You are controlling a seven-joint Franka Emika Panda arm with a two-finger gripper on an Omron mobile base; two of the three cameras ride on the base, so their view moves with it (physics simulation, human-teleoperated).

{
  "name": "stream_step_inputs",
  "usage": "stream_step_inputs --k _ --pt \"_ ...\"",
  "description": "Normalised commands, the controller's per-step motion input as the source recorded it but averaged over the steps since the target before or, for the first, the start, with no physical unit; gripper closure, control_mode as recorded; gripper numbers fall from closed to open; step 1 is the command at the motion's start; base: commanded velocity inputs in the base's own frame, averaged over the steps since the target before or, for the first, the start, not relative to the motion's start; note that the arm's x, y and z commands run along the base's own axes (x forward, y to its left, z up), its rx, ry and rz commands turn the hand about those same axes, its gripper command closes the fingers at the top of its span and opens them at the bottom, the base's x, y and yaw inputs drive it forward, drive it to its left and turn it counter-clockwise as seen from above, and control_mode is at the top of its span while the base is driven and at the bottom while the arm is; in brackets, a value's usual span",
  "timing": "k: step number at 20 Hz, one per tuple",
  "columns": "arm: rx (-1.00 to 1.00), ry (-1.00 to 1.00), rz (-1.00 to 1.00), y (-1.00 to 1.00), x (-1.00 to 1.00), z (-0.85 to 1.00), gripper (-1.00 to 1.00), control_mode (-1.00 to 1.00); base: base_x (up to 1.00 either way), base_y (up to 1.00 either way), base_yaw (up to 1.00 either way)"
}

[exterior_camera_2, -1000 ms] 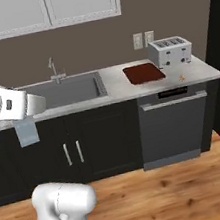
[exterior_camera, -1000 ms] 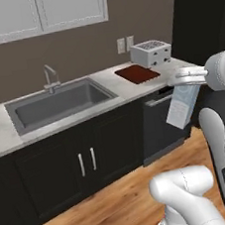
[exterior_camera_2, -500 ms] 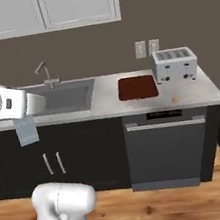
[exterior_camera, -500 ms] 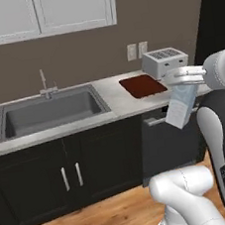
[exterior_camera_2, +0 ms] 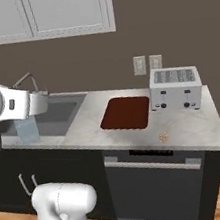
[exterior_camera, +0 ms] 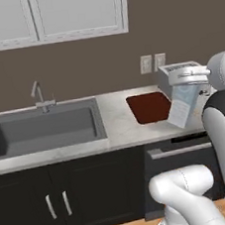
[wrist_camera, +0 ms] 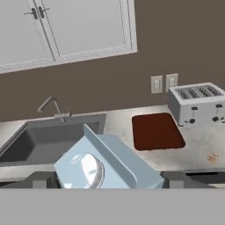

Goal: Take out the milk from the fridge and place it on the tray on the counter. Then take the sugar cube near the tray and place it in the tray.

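My gripper (wrist_camera: 107,179) is shut on the milk (wrist_camera: 105,163), a pale grey-blue carton with a gabled top and a round cap, held between the dark fingers (wrist_camera: 41,179). The milk (exterior_camera: 183,106) hangs tilted in the air in front of the counter (exterior_camera: 119,128), just right of the dark red-brown tray (exterior_camera: 150,107). From the other side the milk (exterior_camera_2: 26,130) hangs under the gripper (exterior_camera_2: 30,114), left of the tray (exterior_camera_2: 126,113). The sugar cube (exterior_camera_2: 162,136) lies on the counter near the tray's front right corner, also the sugar cube (wrist_camera: 212,157). The fridge is out of view.
A silver toaster (exterior_camera_2: 175,88) stands right of the tray against the wall. An inset grey sink (exterior_camera: 41,128) with a faucet (exterior_camera: 40,93) takes up the counter's left part. Dark cabinets and a dishwasher front (exterior_camera_2: 155,185) lie below. White wall cabinets (wrist_camera: 66,30) hang above.
The whole scene has shifted as the base drove: the counter, tray and toaster now sit closer and more central. The milk stays in the gripper.
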Motion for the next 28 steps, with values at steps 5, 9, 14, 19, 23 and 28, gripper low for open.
stream_step_inputs --k 5,9,14,19,23,28 --pt "0.0 0.0 0.0 0.0 0.0 0.0 1.0 1.0 0.45 -0.31 0.18" --pt "0.0 0.0 0.0 0.0 0.0 0.0 1.0 1.0 0.55 -0.16 0.08" --pt "0.0 0.0 0.0 0.0 0.0 0.0 1.0 1.0 0.93 -0.54 0.02" --pt "0.0 0.0 0.0 0.0 0.0 0.0 1.0 1.0 0.54 -0.78 -0.03" --pt "0.0 0.0 0.0 0.0 0.0 0.0 1.0 1.0 0.43 -0.44 -0.22" --pt "0.0 0.0 0.0 0.0 0.0 0.0 1.0 1.0 0.41 -0.16 -0.34"
